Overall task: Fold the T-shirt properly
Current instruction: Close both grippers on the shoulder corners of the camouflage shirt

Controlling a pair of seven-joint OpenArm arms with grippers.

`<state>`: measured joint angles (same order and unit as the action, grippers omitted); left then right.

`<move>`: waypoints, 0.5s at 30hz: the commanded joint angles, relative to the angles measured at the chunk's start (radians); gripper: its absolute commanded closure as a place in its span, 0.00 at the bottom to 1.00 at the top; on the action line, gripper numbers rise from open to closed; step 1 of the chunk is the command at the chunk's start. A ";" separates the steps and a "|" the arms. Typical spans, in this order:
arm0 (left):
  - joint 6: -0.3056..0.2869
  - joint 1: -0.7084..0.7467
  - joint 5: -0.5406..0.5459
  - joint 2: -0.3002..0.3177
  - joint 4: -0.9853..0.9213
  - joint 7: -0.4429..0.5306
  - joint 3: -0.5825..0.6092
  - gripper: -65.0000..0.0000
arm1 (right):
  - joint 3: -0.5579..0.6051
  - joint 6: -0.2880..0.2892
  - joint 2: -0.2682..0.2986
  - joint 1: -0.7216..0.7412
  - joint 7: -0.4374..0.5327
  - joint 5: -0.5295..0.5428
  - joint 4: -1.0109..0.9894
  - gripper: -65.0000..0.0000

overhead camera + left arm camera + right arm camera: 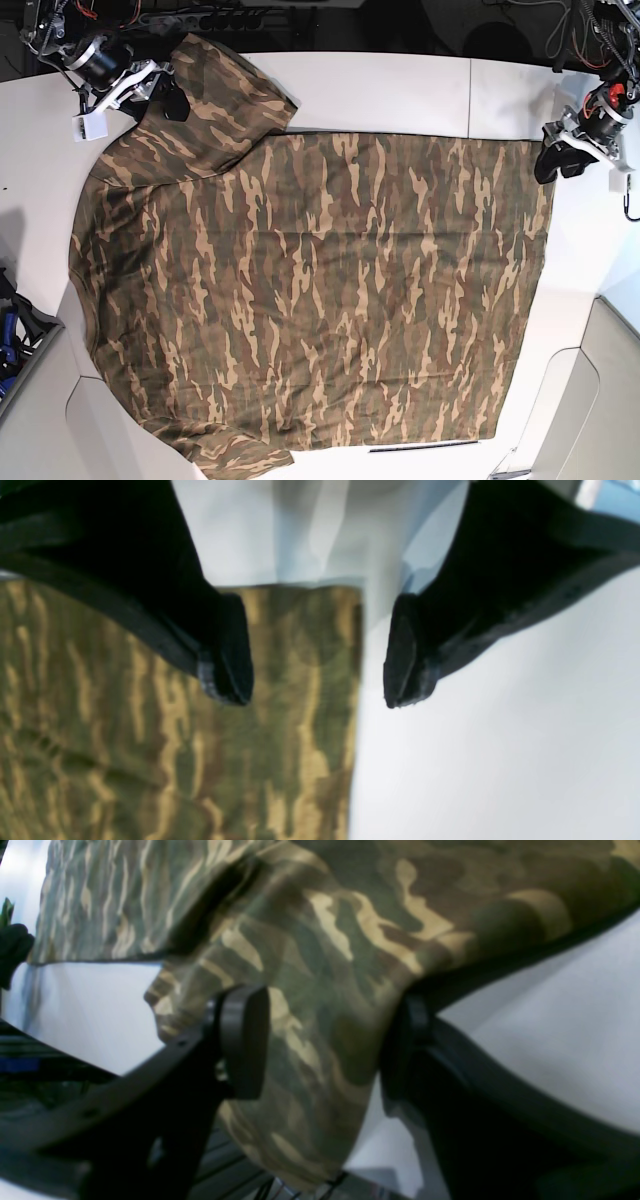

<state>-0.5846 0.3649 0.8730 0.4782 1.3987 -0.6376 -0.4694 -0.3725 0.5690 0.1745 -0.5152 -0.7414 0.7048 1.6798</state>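
Clearly the T-shirt lies spread nearly flat across the white worktop, its body unfolded; no fold of the body looks made yet, so by my judgement almost all the folding is left. Only one sleeve, at the shirt's corner by the right tool, is bunched and lifted off the worktop. That tool stands spread with the sleeve cloth hanging between its fingers; whether the pads actually press the cloth I cannot tell. The left tool is spread wide and empty, hovering over the hem corner at the shirt's opposite end, one finger above the cloth and the other above bare worktop just beside the hem edge.
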 commanded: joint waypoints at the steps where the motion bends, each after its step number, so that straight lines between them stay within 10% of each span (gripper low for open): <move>1: -0.003 0.002 -0.009 0.007 0.008 -0.026 0.011 0.32 | 0.000 -0.004 0.005 -0.007 -0.019 0.000 0.005 0.47; 6: -0.004 0.001 -0.009 0.007 0.008 -0.024 0.060 0.36 | 0.000 -0.004 0.004 -0.009 -0.019 0.011 0.005 0.48; 15: -0.004 0.000 -0.008 0.007 0.008 -0.013 0.063 0.99 | 0.000 -0.004 0.005 -0.009 -0.019 0.010 0.005 1.00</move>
<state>-0.5915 0.3607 0.8715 0.4732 1.4002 -0.6392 -0.4046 -0.3706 0.5613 0.1715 -0.5194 -0.7574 0.7143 1.6752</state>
